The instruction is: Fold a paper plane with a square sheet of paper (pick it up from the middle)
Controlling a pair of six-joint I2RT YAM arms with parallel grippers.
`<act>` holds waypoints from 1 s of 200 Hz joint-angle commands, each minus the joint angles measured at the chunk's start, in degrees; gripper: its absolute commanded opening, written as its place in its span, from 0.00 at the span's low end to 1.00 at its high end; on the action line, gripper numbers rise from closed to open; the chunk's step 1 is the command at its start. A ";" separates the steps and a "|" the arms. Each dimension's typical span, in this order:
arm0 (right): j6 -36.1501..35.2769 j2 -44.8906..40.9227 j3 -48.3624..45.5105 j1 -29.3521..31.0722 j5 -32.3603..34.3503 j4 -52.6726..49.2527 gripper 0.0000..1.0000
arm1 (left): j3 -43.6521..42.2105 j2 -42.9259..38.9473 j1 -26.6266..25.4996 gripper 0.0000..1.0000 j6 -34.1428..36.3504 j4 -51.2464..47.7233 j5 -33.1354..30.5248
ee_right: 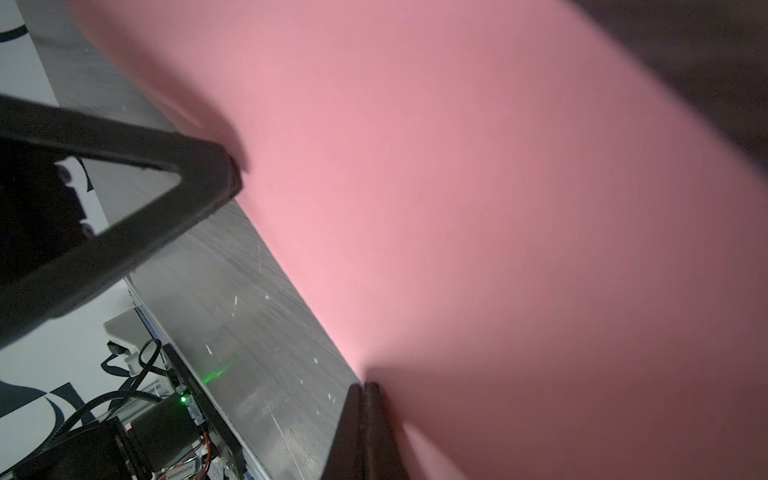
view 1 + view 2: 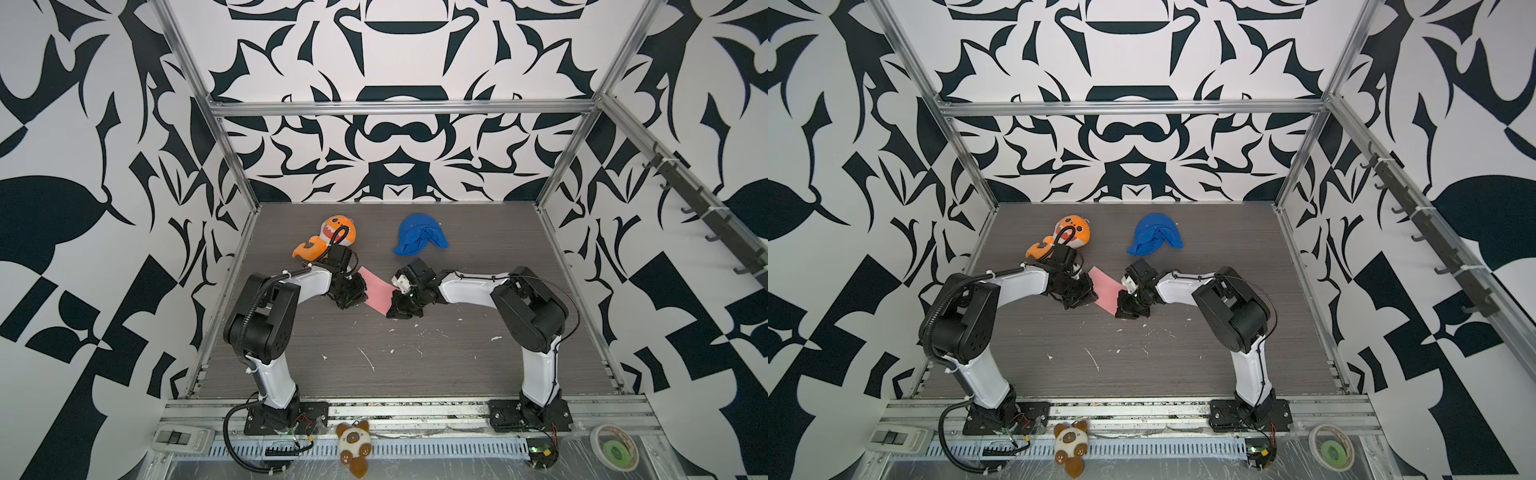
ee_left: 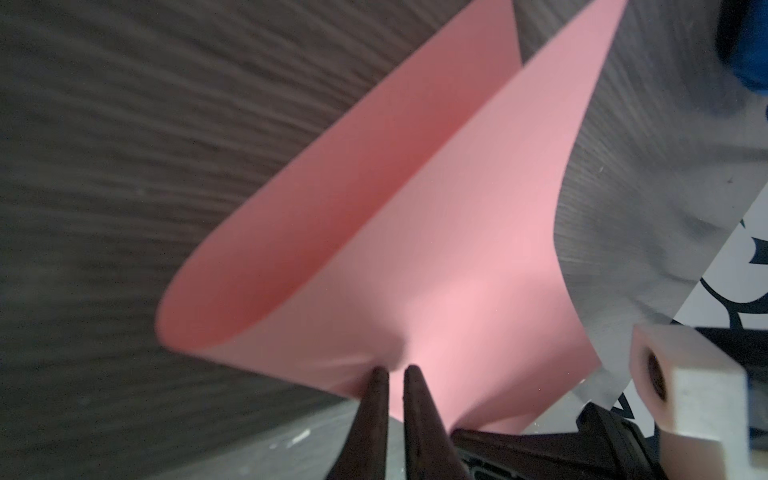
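Two grippers hold the thin pink sheet of paper (image 2: 376, 291), curled over double: the black left gripper (image 3: 395, 370) pinches one edge, the black right gripper (image 1: 365, 386) pinches another.

This was a robot test lab. A left robot arm (image 2: 266, 307) and a right robot arm (image 2: 536, 309) were bolted to a metal rail (image 2: 415, 410) at the 6 o'clock edge of a grey table (image 2: 415, 374), inside a big box of silver metal bars (image 2: 399, 107) with black-and-white patterned walls (image 2: 399, 50). Loose black wires (image 2: 226, 430) looped at 7 o'clock beside a white button box (image 2: 181, 439), and a roll of tape (image 2: 596, 441) lay at 5 o'clock.
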 commanded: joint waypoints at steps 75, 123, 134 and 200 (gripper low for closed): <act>-0.28 -5.47 -3.89 -0.52 1.26 -0.66 0.00 | -0.99 3.68 0.24 0.14 0.93 -4.08 -5.89; -0.44 -6.14 -0.45 -0.52 0.13 4.77 0.02 | -0.65 2.89 0.08 0.14 0.82 -2.87 -3.11; -0.22 -4.08 1.54 -0.45 -0.02 4.55 0.02 | -0.70 2.54 0.15 0.14 0.73 -2.68 -2.80; -1.11 2.63 8.01 0.21 -0.44 1.55 0.02 | -0.81 1.33 -0.99 0.16 -0.62 -1.31 0.47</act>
